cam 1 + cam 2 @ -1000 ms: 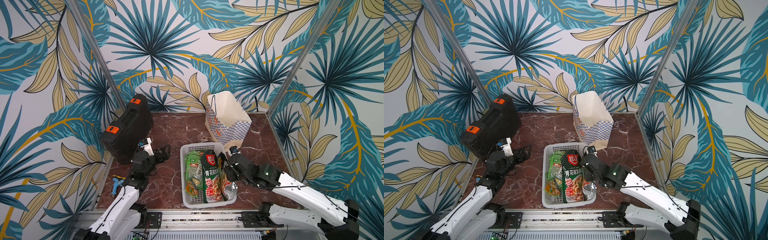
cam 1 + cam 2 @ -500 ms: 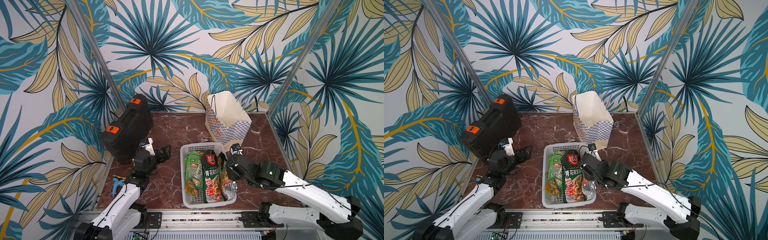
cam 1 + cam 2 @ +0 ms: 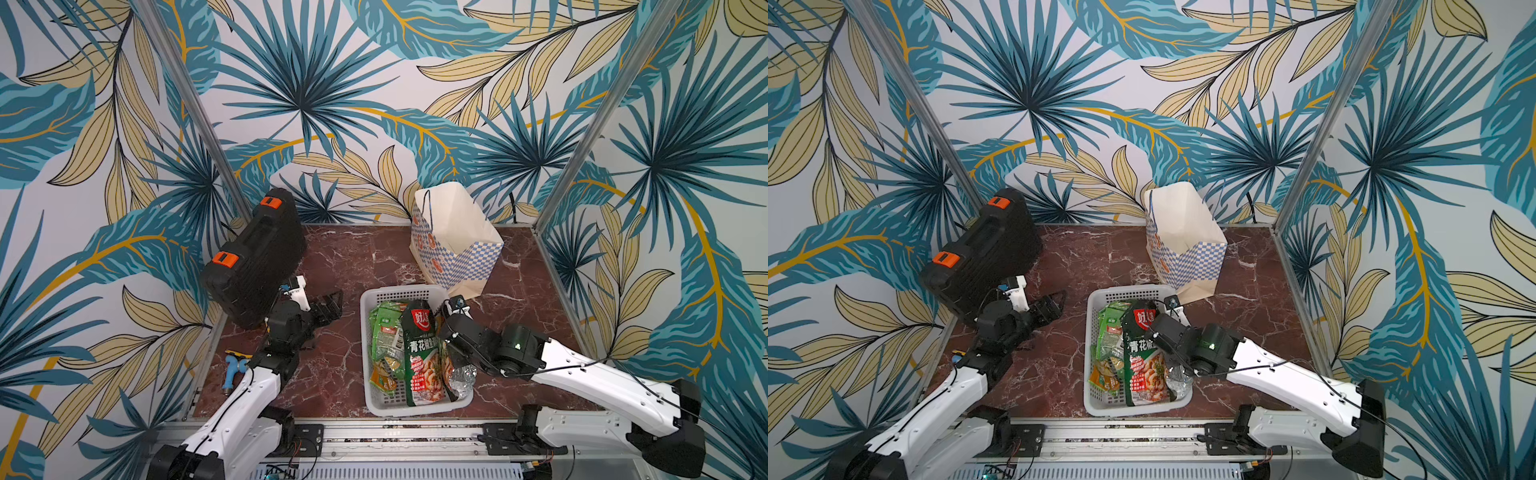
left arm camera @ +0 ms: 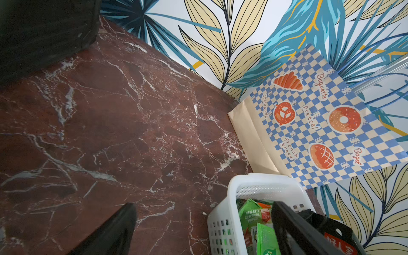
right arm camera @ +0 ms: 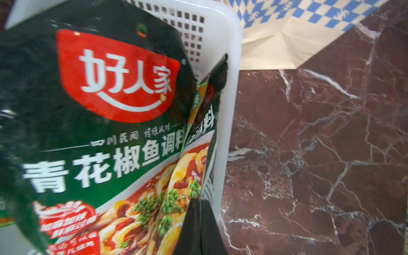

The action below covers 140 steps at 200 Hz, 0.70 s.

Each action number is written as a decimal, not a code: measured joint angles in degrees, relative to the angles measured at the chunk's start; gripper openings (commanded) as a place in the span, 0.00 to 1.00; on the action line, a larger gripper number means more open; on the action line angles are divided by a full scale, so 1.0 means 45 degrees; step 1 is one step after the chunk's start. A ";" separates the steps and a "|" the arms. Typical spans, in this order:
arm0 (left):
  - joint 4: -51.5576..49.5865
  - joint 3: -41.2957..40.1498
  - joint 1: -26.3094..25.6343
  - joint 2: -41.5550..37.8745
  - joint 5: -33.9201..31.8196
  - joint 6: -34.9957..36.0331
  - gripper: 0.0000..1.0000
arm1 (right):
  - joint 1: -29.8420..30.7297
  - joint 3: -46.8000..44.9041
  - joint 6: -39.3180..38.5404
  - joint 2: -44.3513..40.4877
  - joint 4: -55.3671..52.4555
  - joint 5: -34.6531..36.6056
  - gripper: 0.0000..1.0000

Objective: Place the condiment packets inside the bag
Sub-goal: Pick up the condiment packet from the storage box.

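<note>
The condiment packets lie in a white perforated basket [image 3: 365, 357] [image 3: 1088, 361]. A large dark-green pouch [image 3: 422, 353] [image 3: 1144, 365] [image 5: 88, 110] with a red logo leans on small green sachets [image 3: 384, 332] [image 4: 251, 212] and an orange one [image 3: 380, 380]. My right gripper [image 3: 446, 332] [image 5: 195, 223] is at the basket's right wall. It is shut on a second, similar pouch to the right of the large dark-green one. The checkered bag [image 3: 457, 241] [image 3: 1187, 245] [image 4: 320, 123] stands open behind the basket. My left gripper [image 3: 332, 303] [image 4: 203, 231] hangs open left of the basket and holds nothing.
A black case [image 3: 253, 266] with orange latches leans on the left wall, just behind the left arm. A blue tool [image 3: 230, 368] lies at the table's front left edge. A crumpled silver packet [image 3: 463, 378] sits in the basket's near right corner. Patterned walls close three sides.
My right gripper has shut on the second pouch, right of the large dark-green one; a moment ago its jaws were apart. The left arm has hardly moved.
</note>
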 measured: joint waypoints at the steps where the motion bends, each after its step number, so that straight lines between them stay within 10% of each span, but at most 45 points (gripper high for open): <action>1: 0.0000 0.0000 0.0000 0.0000 0.0000 0.0000 1.00 | 0.0015 0.0010 -0.0024 -0.0005 0.0024 -0.0010 0.00; 140: 0.0010 0.0000 -0.0015 0.0000 0.0049 -0.0053 1.00 | 0.1549 0.5994 -0.3691 0.0991 0.0772 0.0525 0.00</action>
